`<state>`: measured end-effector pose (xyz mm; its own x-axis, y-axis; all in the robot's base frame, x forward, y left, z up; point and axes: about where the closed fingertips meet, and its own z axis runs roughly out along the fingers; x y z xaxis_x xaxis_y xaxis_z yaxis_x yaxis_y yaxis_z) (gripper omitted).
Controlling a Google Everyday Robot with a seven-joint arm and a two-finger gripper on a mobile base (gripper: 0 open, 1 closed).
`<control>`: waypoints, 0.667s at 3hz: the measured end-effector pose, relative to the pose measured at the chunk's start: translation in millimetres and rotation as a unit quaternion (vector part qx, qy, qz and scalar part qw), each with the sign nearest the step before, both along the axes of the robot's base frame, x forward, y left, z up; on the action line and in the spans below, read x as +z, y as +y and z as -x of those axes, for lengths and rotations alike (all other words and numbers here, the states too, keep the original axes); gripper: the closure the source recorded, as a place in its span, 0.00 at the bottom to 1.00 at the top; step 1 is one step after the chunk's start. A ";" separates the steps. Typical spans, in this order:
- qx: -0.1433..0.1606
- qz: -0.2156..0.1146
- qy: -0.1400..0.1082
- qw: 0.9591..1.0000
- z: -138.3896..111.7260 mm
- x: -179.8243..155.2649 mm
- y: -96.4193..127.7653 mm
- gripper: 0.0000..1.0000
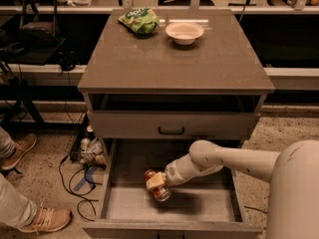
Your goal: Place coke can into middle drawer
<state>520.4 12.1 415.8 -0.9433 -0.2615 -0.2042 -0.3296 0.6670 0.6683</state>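
Pincer [155, 182] opening around can [163, 194], which is tilted, low inside open middle drawer [106, 183], near floor [199, 208]. Kept well behind front edge, likely for short, safe drop without rolling out. Now being released.

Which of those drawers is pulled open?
The middle drawer, where the hand is releasing the coke can; the black-handled drawer above it is shut.

Partly covered by the hand [155, 181] opening round it, low in the middle drawer [199, 208]: coke can [162, 194]. Cropped at bottom edge: drawer front. Unreadable: can lettering.
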 end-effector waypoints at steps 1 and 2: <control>-0.007 0.027 0.002 1.000 -4.4 -7.6 -19.4 0.02; -0.023 0.064 -0.005 0.998 -10.5 -4.9 -51.8 0.00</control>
